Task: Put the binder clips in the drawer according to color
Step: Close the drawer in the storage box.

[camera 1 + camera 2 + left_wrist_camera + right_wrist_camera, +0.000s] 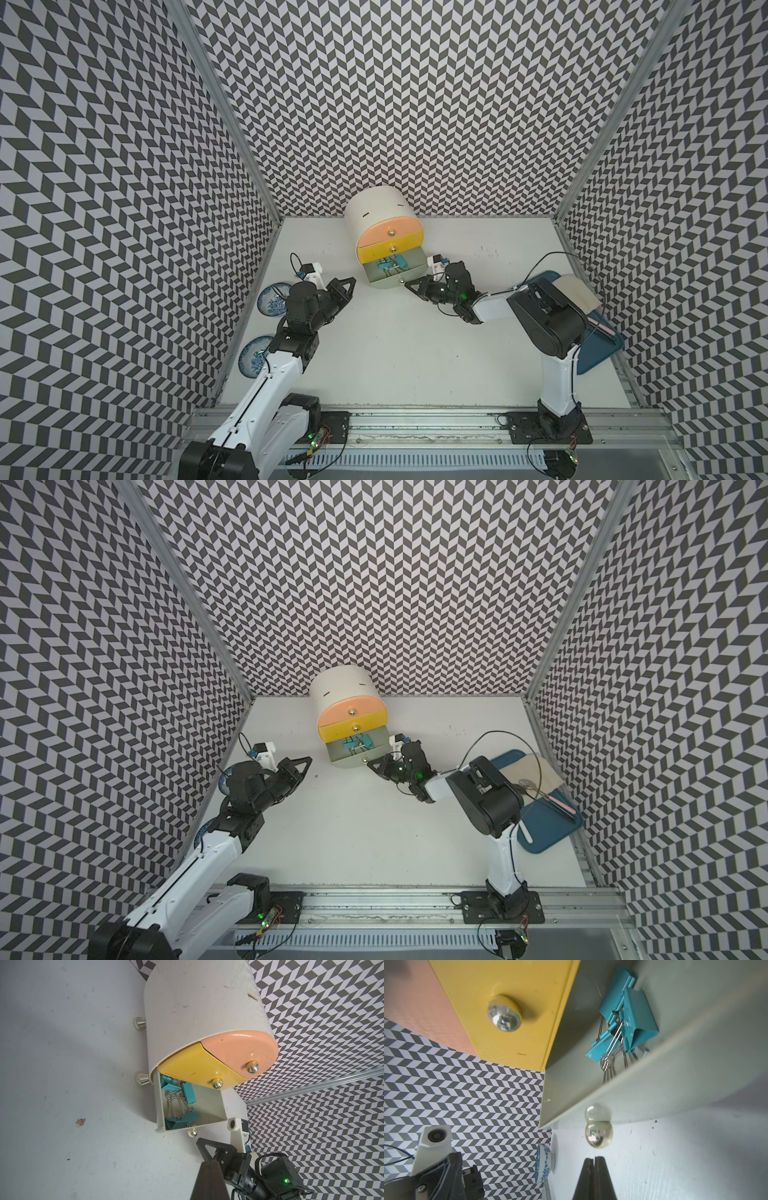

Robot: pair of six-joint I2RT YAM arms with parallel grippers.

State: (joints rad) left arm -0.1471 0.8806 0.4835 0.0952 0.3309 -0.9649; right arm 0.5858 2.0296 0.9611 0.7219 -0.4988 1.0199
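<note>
The drawer cabinet (pixel 374 208) (pixel 340 683) stands at the back of the table, white with a rounded top. Its peach and yellow drawers are pushed in. The pale grey bottom drawer (pixel 392 280) is pulled out, and several teal binder clips (pixel 390 266) (pixel 180 1105) (pixel 629 1020) lie inside. My right gripper (pixel 409 284) (pixel 594 1158) is shut and empty. Its tips sit just in front of that drawer's metal knob (pixel 599 1134), apart from it. My left gripper (pixel 349 284) (pixel 209 1162) is shut and empty, to the left of the cabinet. No clips of other colours show.
Two blue-patterned bowls (pixel 274 299) (pixel 254 356) sit by the left wall, partly behind the left arm. A blue tray (pixel 544 825) with a beige cloth (pixel 536 771) and a pink item lies at the right edge, under the right arm.
</note>
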